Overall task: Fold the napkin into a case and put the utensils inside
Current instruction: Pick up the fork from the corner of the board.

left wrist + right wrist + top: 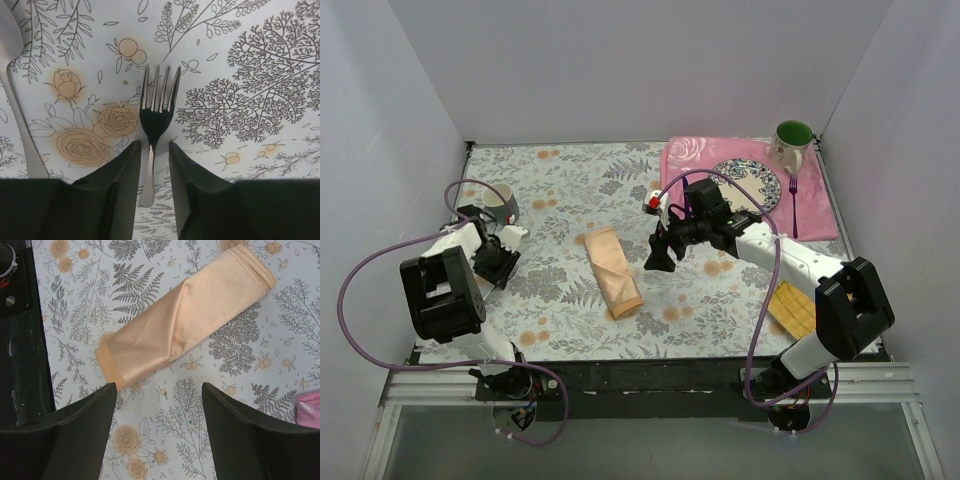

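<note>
The peach-orange napkin, folded into a narrow case (612, 272), lies slanted at the middle of the table. In the right wrist view the case (185, 320) lies just beyond my right gripper (159, 388), which is open and holds nothing. My right gripper (656, 260) hovers to the right of the case. A shiny dark fork (159, 110) lies flat on the tablecloth, tines pointing away. My left gripper (153, 146) straddles its handle with a small gap on each side. A pale utensil (17, 105) lies at the left edge. A purple fork (793, 205) rests on the pink placemat.
A pink floral placemat (690, 160) at the back right carries a patterned plate (748, 183) and a green-lined mug (792, 143). A grey mug (500, 200) stands behind my left gripper (502, 260). A yellow woven mat (793, 308) lies under the right arm.
</note>
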